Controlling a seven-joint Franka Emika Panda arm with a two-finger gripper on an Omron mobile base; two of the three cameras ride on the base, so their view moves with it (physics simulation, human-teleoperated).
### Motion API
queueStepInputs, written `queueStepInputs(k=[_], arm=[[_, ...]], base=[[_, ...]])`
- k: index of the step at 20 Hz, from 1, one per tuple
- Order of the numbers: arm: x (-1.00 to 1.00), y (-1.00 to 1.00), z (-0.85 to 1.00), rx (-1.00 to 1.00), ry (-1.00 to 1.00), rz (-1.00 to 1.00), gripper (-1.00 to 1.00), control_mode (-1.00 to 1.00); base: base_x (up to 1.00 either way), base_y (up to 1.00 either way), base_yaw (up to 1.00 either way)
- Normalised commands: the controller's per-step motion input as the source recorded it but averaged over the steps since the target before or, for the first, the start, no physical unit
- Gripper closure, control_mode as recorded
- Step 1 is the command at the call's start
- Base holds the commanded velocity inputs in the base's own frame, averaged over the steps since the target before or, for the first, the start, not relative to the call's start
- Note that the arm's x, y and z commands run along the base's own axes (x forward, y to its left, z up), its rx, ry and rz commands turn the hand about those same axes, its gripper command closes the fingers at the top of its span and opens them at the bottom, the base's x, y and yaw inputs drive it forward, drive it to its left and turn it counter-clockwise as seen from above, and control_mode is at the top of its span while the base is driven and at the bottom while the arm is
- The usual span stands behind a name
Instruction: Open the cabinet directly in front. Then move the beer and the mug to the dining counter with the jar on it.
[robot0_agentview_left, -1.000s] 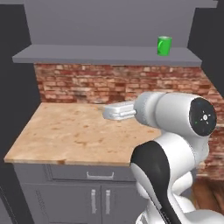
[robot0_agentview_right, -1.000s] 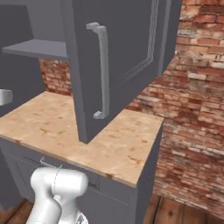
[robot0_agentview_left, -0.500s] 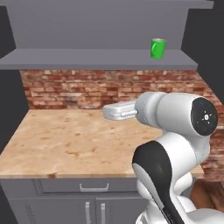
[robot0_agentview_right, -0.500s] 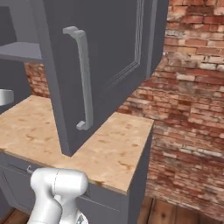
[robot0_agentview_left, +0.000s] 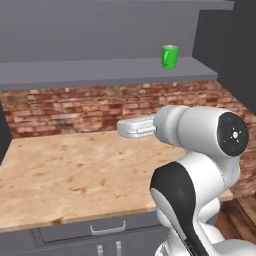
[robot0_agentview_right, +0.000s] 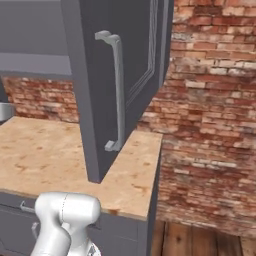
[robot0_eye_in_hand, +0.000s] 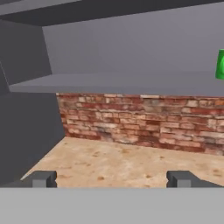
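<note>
The cabinet stands open: its grey shelf (robot0_agentview_left: 100, 72) runs above the brick wall, and its right door (robot0_agentview_right: 130, 75) with the long silver handle (robot0_agentview_right: 118, 90) is swung out over the counter. The green mug (robot0_agentview_left: 170, 56) stands upright on the shelf's right part and shows at the right edge of the hand view (robot0_eye_in_hand: 221, 64). My gripper (robot0_eye_in_hand: 113, 179) is open and holds nothing, below and left of the mug, facing the brick wall. The hand (robot0_agentview_left: 135, 127) hovers over the counter. The beer, the jar and the dining counter are out of view.
A wood-grain counter (robot0_agentview_left: 75, 175) backed by red brick (robot0_agentview_left: 75, 107) lies under the shelf. Grey drawers with a short handle (robot0_agentview_left: 107, 230) sit below it. The open door hangs low over the counter's right end (robot0_agentview_right: 135, 170). Wooden floor (robot0_agentview_right: 200, 240) lies to the right.
The whole picture has shifted, so the base has moved: the counter, the shelf and the open door now look larger and nearer. The gripper stays open.
</note>
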Motion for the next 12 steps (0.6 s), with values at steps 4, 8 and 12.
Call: queueStepInputs(k=[4, 8, 12], arm=[[0.0, 0.0, 0.0, 0.0, 0.0, 0.0, -1.0, 1.0], [0.0, 0.0, 0.0, 0.0, 0.0, 0.0, -1.0, 1.0], [0.0, 0.0, 0.0, 0.0, 0.0, 0.0, -1.0, 1.0]], base=[[0.0, 0.0, -0.53], [0.08, 0.0, -0.45], [0.04, 0.0, -0.18]])
